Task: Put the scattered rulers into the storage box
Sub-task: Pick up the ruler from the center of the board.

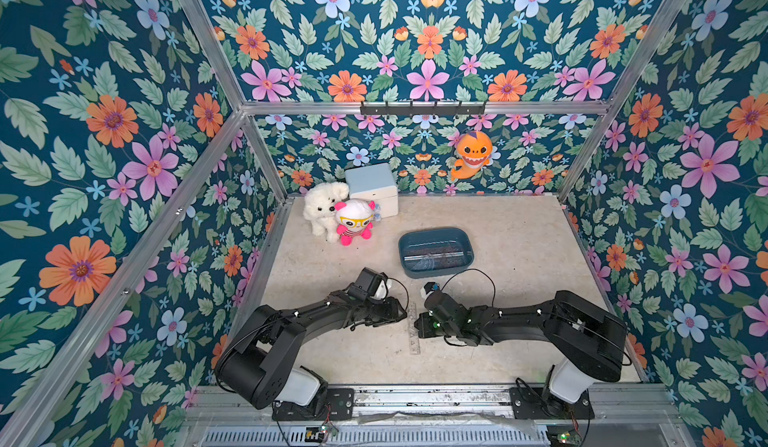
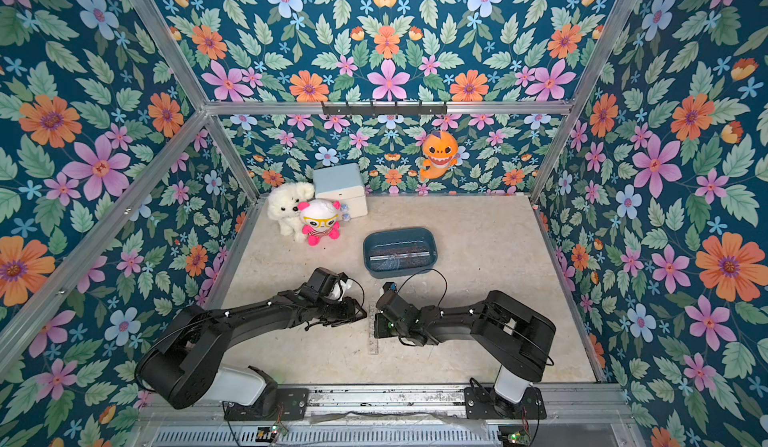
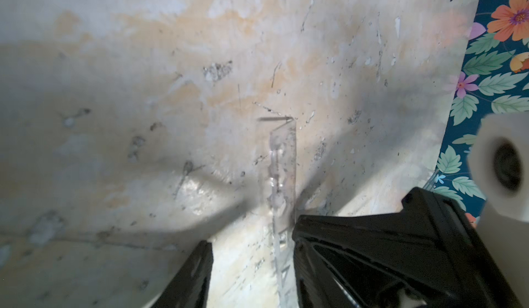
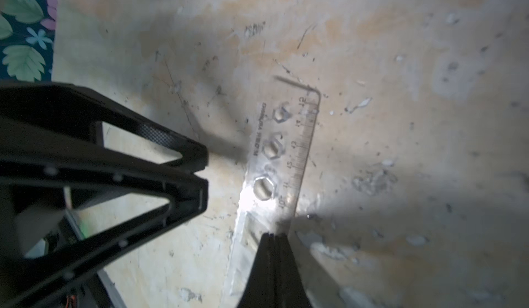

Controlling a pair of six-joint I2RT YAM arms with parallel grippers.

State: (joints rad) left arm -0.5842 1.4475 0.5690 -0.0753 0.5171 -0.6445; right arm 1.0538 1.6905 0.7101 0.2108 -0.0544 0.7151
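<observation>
Probably light, stiff and slick, the ruler (image 4: 286, 172) wants an edge pinch mid-length; right gripper (image 4: 274, 236) sits clenched at its edge, left gripper (image 3: 252, 235) released astride it.

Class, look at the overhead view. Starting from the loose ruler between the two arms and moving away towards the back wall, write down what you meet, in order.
clear ruler → storage box → pale blue box

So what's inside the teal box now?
Inside the teal box, clear rulers lie flat on the bottom, overlapping. Their count is unclear: they are see-through and stacked, so lower ones are hidden.
</observation>
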